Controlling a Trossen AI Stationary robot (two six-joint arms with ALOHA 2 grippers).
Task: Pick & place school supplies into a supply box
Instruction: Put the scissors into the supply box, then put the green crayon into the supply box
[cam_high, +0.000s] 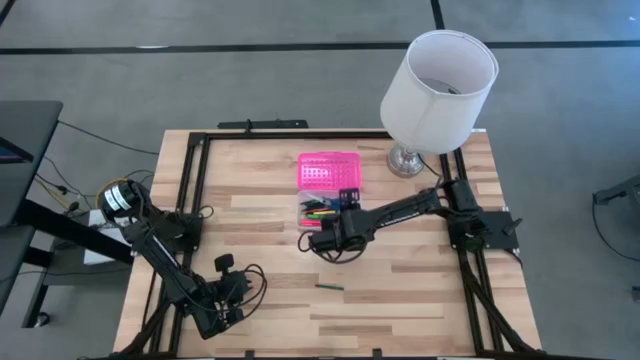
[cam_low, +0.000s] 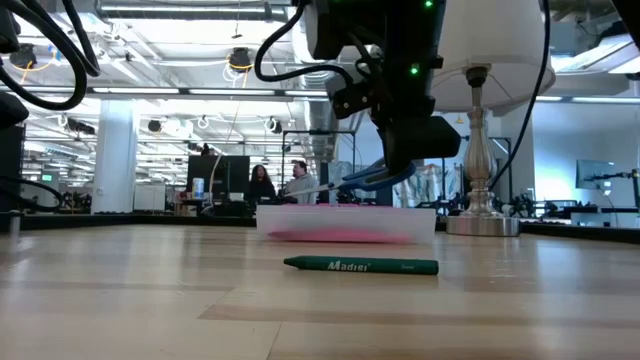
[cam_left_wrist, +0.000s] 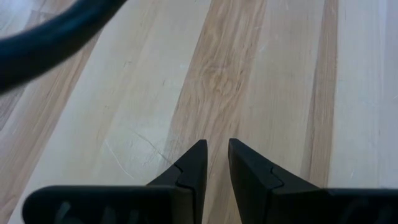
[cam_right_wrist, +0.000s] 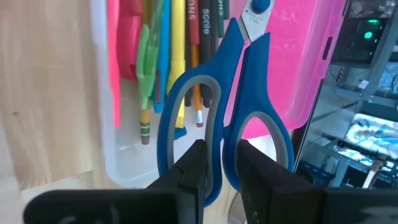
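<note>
The supply box lies open at the table's far middle: its pink lid (cam_high: 327, 172) is flat on the wood and its clear base (cam_high: 322, 212) holds several pencils and pens (cam_right_wrist: 161, 56). My right gripper (cam_high: 335, 225) hovers over the base, shut on the blue-handled scissors (cam_right_wrist: 224, 93). In the low view the scissors (cam_low: 378, 178) hang above the box (cam_low: 345, 222). A green pen (cam_high: 330, 286) lies alone on the wood nearer the front edge. My left gripper (cam_left_wrist: 216, 155) rests shut and empty over bare wood at the front left (cam_high: 225, 298). My right gripper pinches the scissors between its two fingers at the handles, where the inner sides of the two loops meet (cam_right_wrist: 222, 146). The fingers lie along the scissors, whose shut blades (cam_right_wrist: 252, 18) point away from the gripper over the box. The scissors are lifted clear of table and box.
A lamp with a white shade (cam_high: 437, 85) stands on its metal foot (cam_high: 407, 160) at the far right, close to the pink lid. Black frame rails (cam_high: 190, 190) run along the table's edges. People stand in the room beyond (cam_low: 275, 185).
</note>
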